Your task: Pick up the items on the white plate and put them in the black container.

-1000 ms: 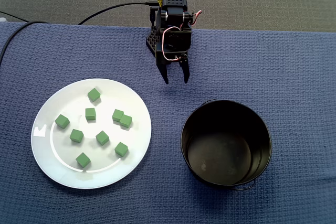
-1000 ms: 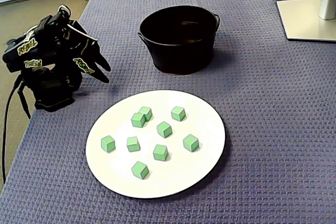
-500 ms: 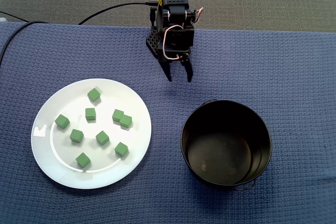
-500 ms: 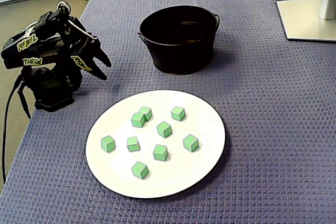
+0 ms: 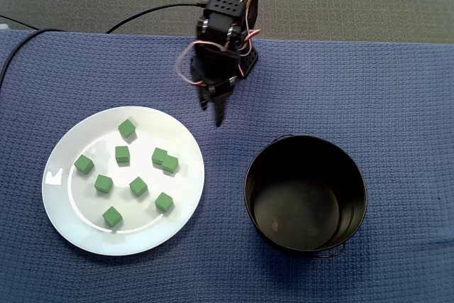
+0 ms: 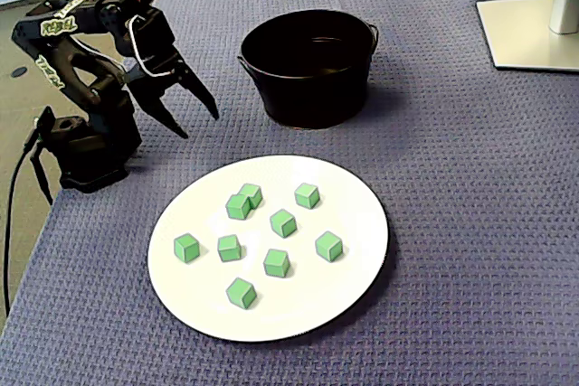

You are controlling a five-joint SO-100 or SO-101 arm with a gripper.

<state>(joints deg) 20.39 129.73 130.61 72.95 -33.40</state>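
**A:** What changed just now?

**B:** The arm [image 5: 225, 33] has unfolded and swung toward the left of the frame. In the top-down fixed view the jaws now point down just off the upper right rim of the white plate [image 5: 71, 207].

**A:** Are the jaws holding anything?

**B:** No. They are spread apart and empty, which is clearest in the angled fixed view. They hang above the worktop [image 5: 397, 90], between the plate and the black container [image 5: 248, 184].

**A:** And the items?

**B:** All nine green cubes [image 5: 138, 186] are on the plate, and two of them touch near its middle. Nothing green shows in the container at lower right. I'd judge the first reach has only begun. The touching pair lies closest to the jaws.
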